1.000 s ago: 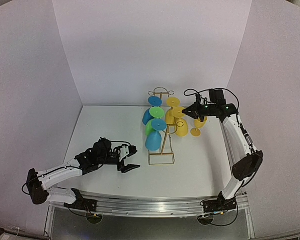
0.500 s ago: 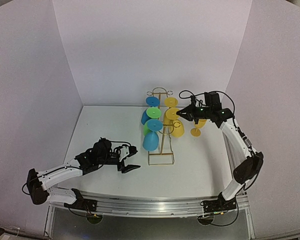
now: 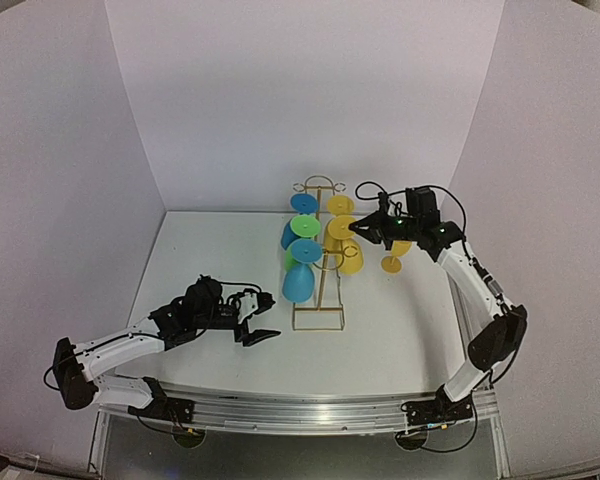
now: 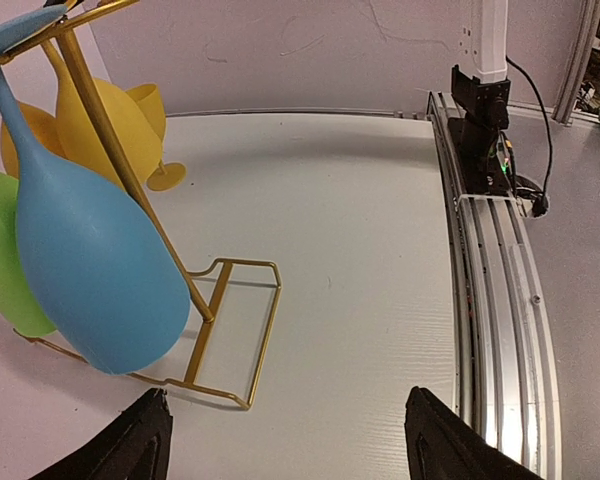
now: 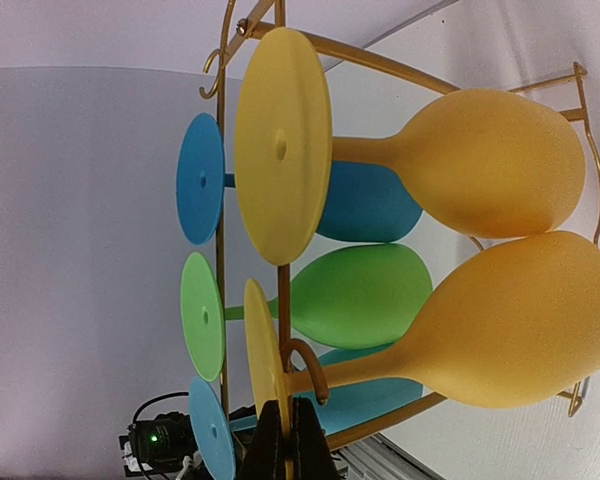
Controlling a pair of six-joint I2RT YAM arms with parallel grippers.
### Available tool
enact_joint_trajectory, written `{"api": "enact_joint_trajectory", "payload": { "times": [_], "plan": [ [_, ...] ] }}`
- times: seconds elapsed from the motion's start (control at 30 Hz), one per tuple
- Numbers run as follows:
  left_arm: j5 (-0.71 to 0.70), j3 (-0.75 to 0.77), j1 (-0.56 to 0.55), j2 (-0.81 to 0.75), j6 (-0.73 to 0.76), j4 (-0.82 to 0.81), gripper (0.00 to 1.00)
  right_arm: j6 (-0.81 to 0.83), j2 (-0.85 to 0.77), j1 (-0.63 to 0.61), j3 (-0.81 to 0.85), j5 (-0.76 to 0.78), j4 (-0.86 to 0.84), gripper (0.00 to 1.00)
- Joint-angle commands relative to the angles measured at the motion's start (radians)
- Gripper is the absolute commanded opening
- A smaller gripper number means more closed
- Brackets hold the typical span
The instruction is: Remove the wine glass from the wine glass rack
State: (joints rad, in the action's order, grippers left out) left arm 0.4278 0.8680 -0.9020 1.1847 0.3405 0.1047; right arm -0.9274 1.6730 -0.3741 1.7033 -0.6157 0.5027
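The gold wire wine glass rack [image 3: 324,292] stands mid-table with blue, green and yellow glasses hanging bowl-down on both sides. My right gripper [image 3: 358,228] is at its right side, shut on the edge of the foot of a yellow wine glass [image 3: 350,260]. In the right wrist view the gripper [image 5: 288,445] pinches that foot disc [image 5: 263,360]; the stem still sits in a ring hook [image 5: 312,372] of the rack [image 5: 221,80]. My left gripper [image 3: 262,318] is open and empty, low, left of the rack base [image 4: 230,335]. In its wrist view the gripper [image 4: 290,450] faces a blue glass [image 4: 90,270].
A second yellow glass [image 5: 500,165] hangs above the held one. Another yellow glass [image 3: 392,256] stands upright on the table behind my right arm. White walls enclose the table on three sides. A metal rail [image 4: 495,260] runs along the near edge.
My right gripper has moved left with the yellow glass's foot. The rack and its glasses have shifted slightly left. The left arm has not moved.
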Motion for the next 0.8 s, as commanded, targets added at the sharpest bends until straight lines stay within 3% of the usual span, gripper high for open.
{"api": "enact_joint_trajectory", "payload": {
  "times": [0.0, 0.47, 0.77],
  "plan": [
    [0.019, 0.023, 0.005, -0.025, 0.006, -0.021, 0.79, -0.019, 0.004, -0.038, -0.047, 0.037, 0.065, 0.00],
    [0.020, 0.026, 0.004, -0.026, 0.010, -0.015, 0.79, -0.014, -0.032, -0.037, -0.095, 0.062, 0.044, 0.00],
    [0.020, 0.023, 0.004, -0.032, 0.013, -0.014, 0.80, -0.017, -0.064, 0.025, -0.097, 0.040, 0.043, 0.00]
  ]
}}
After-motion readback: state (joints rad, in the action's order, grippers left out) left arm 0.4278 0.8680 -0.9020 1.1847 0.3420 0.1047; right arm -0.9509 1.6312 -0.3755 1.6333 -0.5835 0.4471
